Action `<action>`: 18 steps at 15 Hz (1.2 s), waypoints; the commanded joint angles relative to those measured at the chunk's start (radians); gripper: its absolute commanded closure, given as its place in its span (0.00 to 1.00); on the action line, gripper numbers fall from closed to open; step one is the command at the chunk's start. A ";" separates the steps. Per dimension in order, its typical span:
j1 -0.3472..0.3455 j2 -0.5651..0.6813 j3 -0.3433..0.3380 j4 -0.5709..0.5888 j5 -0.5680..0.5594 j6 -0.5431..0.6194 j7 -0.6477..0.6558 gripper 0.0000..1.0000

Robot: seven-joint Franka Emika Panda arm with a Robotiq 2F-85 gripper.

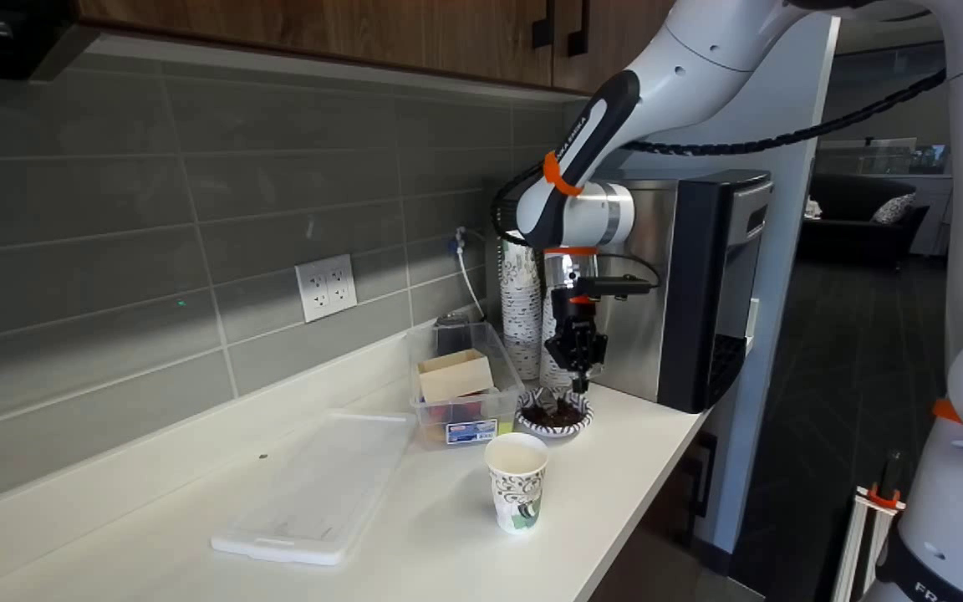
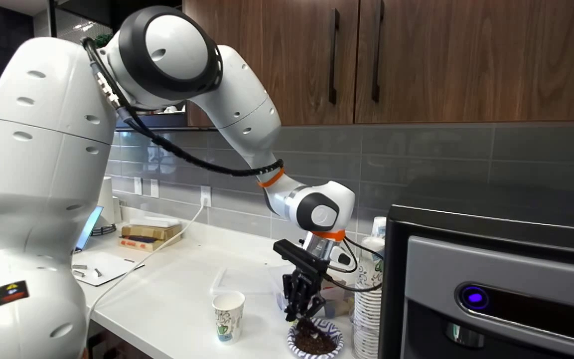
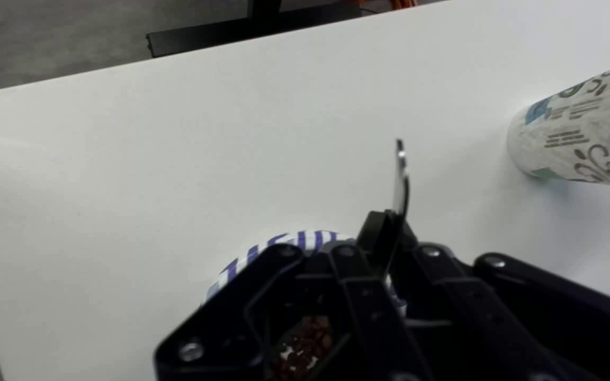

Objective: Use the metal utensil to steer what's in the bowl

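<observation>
Wrist view: bowl beneath tool, partly hidden; tool pinches metal utensil.

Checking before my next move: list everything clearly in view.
Bowl: 1, white and purple, on counter
Bits: many, brown, in bowl
Metal utensil: 1, silvery, in gripper
Paper cup: 1, white, on counter
Bin: 1, clear, beside bowl
Box: 1, tan, in bin
Lid: 1, translucent, on counter
Machine: 1, black and steel, on counter
Cup stacks: 2+, white, beside machine
Stacked boxes: 2+, brown, on counter
Outlets: several, white, on wall
Cabinets: uncounted, brown, above counter
Sofa: 1, black, background
Arm: 1, white, over counter
Gripper: 1, black, near bowl
</observation>
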 commanded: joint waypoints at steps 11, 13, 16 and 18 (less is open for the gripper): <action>-0.016 0.067 -0.036 0.156 0.009 -0.345 0.250 0.99; -0.017 0.078 -0.046 0.162 0.002 -0.332 0.286 0.99; -0.011 0.085 -0.062 0.167 -0.021 -0.296 0.363 0.99; -0.002 0.075 -0.068 0.162 -0.042 -0.266 0.420 0.99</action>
